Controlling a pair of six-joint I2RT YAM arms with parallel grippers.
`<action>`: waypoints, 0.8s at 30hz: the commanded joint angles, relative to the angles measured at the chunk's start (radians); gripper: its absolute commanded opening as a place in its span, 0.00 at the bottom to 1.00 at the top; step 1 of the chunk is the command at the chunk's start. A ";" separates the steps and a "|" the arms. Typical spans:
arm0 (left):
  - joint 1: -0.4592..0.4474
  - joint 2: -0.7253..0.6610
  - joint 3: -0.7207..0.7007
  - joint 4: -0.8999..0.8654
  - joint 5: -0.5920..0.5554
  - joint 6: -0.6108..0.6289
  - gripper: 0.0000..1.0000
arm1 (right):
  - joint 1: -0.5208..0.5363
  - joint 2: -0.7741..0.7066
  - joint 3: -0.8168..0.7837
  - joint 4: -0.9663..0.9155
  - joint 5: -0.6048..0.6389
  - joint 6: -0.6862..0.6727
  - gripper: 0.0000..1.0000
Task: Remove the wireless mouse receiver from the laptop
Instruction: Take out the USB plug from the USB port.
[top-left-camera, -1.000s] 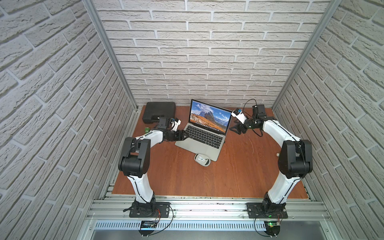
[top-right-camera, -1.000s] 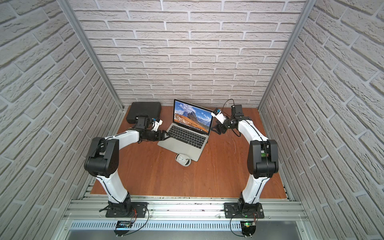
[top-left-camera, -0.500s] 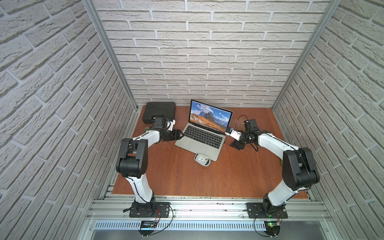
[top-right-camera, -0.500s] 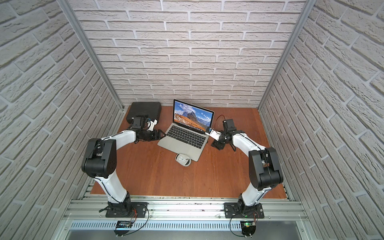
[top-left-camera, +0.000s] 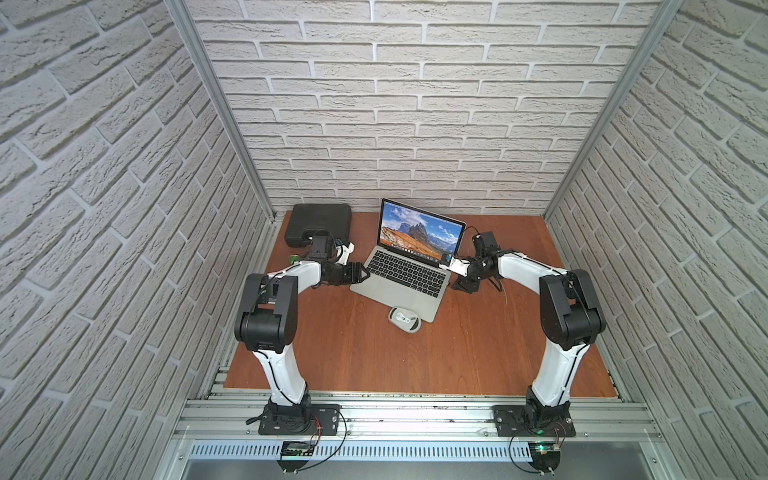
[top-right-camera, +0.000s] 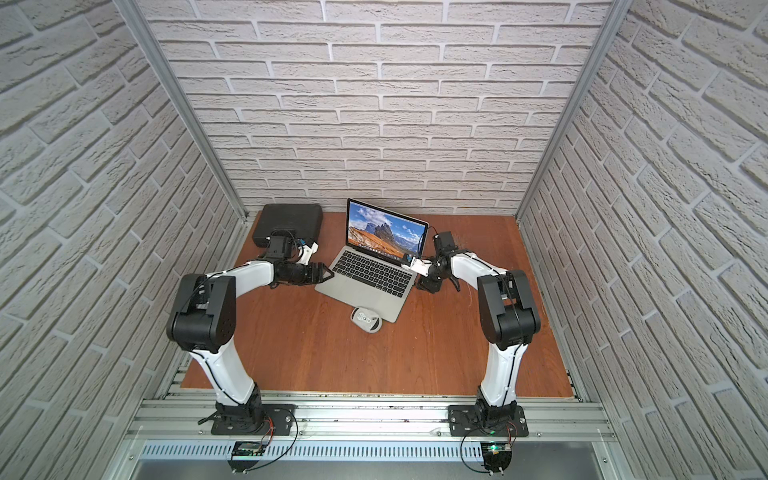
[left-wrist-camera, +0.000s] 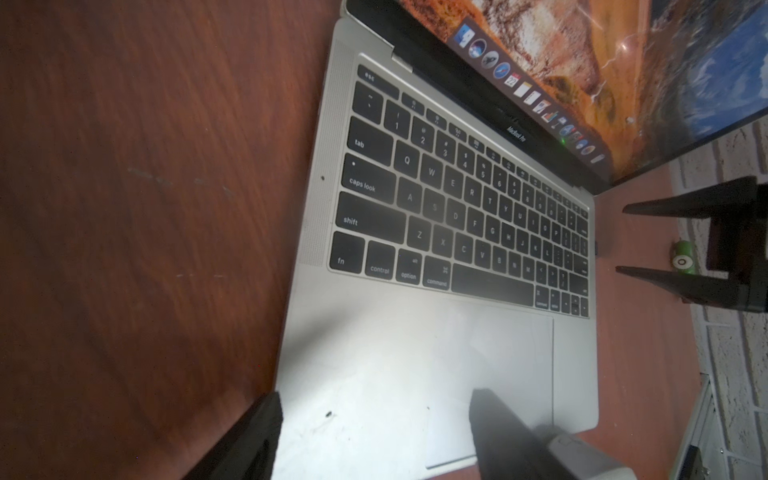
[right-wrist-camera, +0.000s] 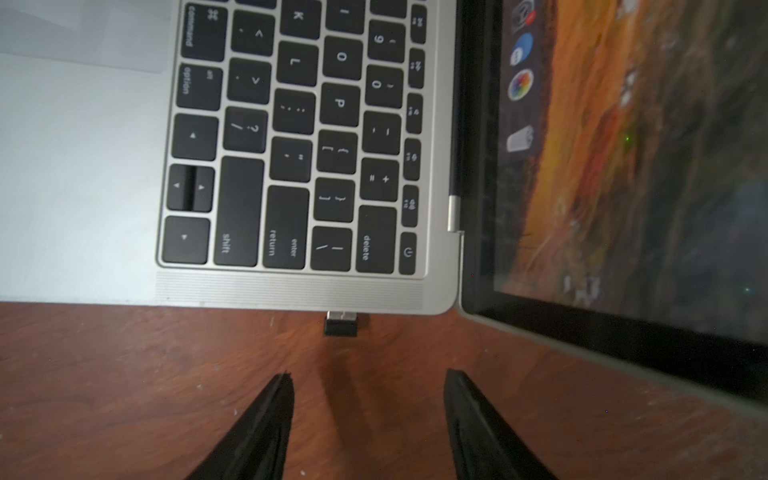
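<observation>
Resting on reddish wood tabletop (top-left-camera: 374, 357): laptop (top-left-camera: 395, 293); white brick walls (top-left-camera: 415, 124) around.

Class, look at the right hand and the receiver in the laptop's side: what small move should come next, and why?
Probably ease the right hand forward until its fingers straddle the wireless mouse receiver. It is plugged into the laptop at its side edge, and the open hand is short of it, roughly in line.

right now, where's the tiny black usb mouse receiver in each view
right wrist: black receiver stub in the silver laptop's edge by delete, before the open right gripper
left wrist: same stub on the laptop's far edge
top views: too small to tell
shared landmark: black keyboard
</observation>
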 joint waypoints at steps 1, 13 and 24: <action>-0.008 0.004 -0.016 0.002 0.014 0.022 0.76 | 0.014 0.069 0.087 -0.145 -0.005 0.000 0.62; -0.010 0.025 -0.012 0.012 0.027 0.019 0.76 | 0.041 0.174 0.206 -0.263 0.064 0.092 0.63; -0.016 0.028 -0.014 0.031 0.027 0.010 0.76 | 0.070 0.218 0.280 -0.283 0.070 0.129 0.60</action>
